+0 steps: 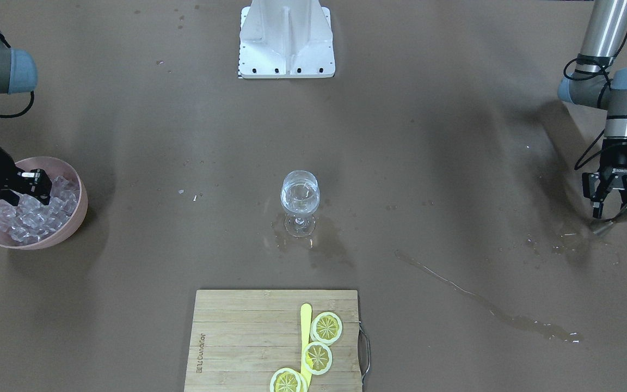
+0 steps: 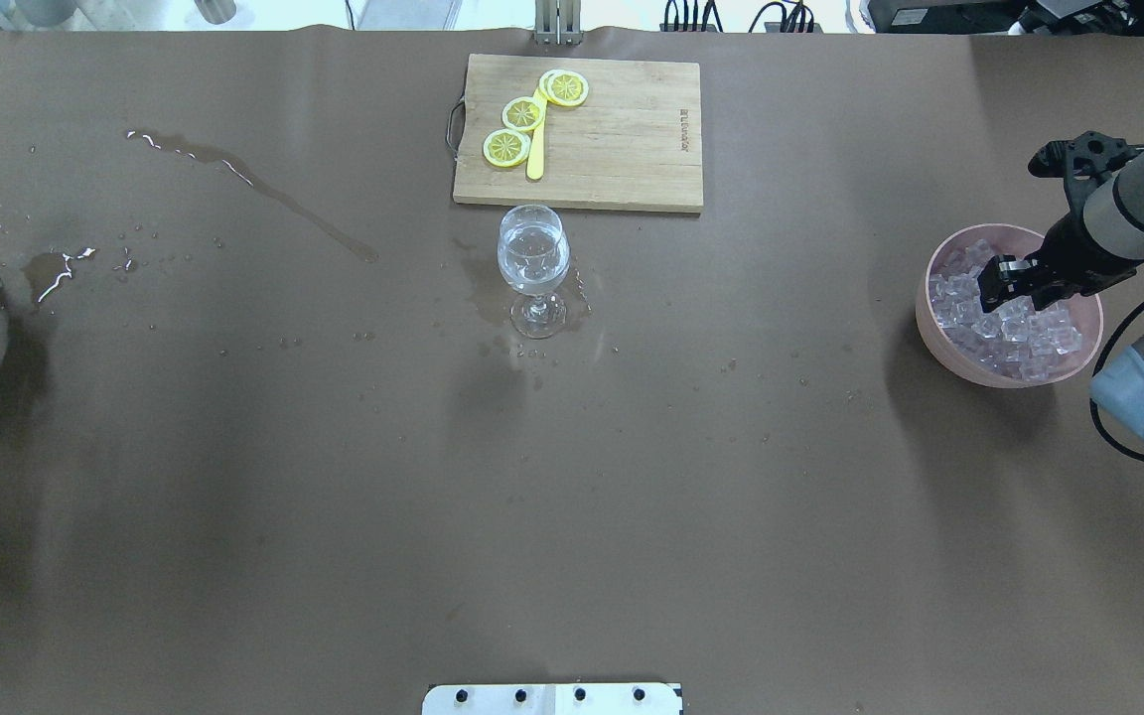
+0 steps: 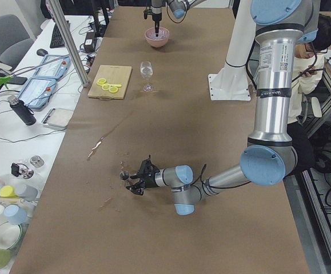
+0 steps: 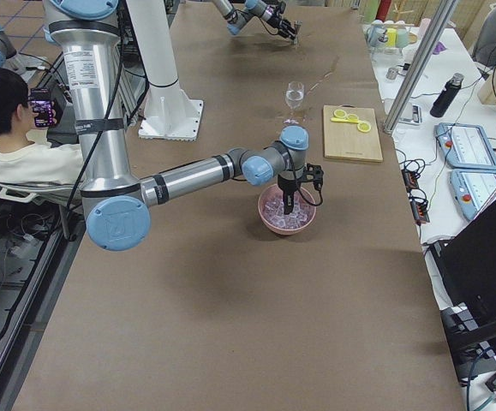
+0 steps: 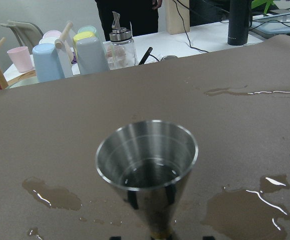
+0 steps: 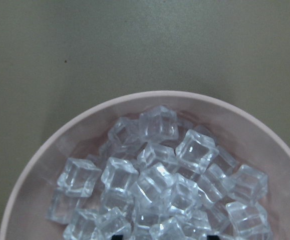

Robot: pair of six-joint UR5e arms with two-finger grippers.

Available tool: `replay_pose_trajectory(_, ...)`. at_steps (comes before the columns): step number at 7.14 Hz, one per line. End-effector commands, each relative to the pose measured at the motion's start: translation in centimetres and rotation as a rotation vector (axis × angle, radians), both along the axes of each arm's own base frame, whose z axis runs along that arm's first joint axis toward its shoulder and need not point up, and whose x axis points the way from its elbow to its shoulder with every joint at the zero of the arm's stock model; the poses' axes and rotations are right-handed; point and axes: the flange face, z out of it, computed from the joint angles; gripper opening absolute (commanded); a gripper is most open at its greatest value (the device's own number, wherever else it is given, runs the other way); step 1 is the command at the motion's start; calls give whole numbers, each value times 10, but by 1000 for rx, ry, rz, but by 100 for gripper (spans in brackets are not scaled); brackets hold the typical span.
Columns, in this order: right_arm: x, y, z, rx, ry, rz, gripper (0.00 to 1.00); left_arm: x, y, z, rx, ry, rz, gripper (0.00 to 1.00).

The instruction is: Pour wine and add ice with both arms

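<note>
A stemmed wine glass stands mid-table, partly filled with clear wine; it also shows in the overhead view. My right gripper is open, fingers down among the ice cubes in a pink bowl at the table's right end. I cannot see a cube between the fingers. My left gripper is open at the table's left end. A steel jigger stands on the table between its spread fingers, with only a little liquid in its bottom.
A wooden cutting board with three lemon slices and a yellow stick lies at the far edge beyond the glass. Spilled liquid lies around the glass foot, in a long streak and in puddles by the jigger. The white robot base is opposite.
</note>
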Motion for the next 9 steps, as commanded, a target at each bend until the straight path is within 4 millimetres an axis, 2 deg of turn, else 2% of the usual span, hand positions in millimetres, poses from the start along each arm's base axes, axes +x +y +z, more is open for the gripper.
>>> replay_pose_trajectory(1,0,0,6,-10,7,0,63,2,-4,-3,2,11,-8,63)
replay_pose_trajectory(4,-1,0,8,-15,10,-2,56,3,-4,-4,5,13,-10,63)
replay_pose_trajectory(9,-5,-3,11,-20,13,-5,28,4,-9,-8,12,19,-16,59)
